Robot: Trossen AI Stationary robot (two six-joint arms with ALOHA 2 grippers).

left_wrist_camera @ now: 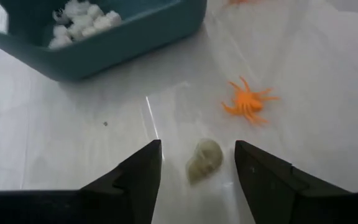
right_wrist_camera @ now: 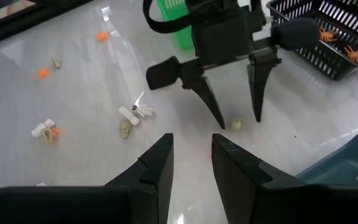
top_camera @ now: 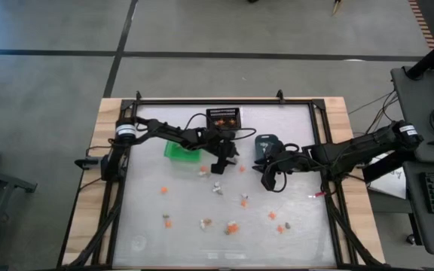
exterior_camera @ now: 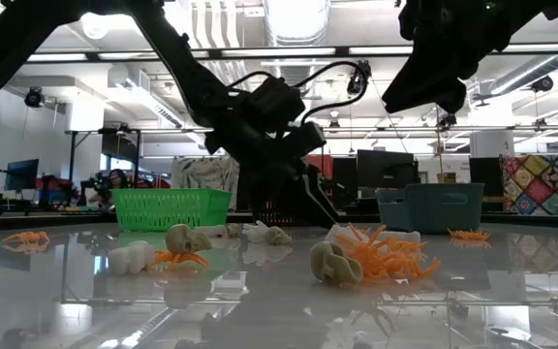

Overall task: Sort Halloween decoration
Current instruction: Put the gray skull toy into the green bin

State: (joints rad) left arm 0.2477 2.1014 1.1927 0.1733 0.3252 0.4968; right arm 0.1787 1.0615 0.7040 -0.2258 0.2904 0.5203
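The Halloween decoration (top_camera: 218, 188) lies scattered as tiny orange, white and tan trinkets over the middle and near half of the tabletop (top_camera: 142, 218), with some already sorted: white pieces in the blue-grey bin (left_wrist_camera: 135, 37), orange spiders in the black mesh bin (right_wrist_camera: 328, 37). One tan skull-like trinket (left_wrist_camera: 204, 160) sits on the tabletop right between our left gripper (left_wrist_camera: 197, 168) fingers, jaws spread wide and holding nothing, with an orange spider (left_wrist_camera: 248, 102) just beside it.

We judge the step in hand to be a pick of that tan piece: the next move calls for lowering and closing the jaws on it without nudging the spider.

Our right gripper (right_wrist_camera: 191, 158) hovers near the blue-grey bin, jaws partly open and empty as far as we see, facing the left gripper at close range. The green bin (top_camera: 181, 150) stands partly under the left arm. Open room lies toward the near edge; the two arms crowd the centre.
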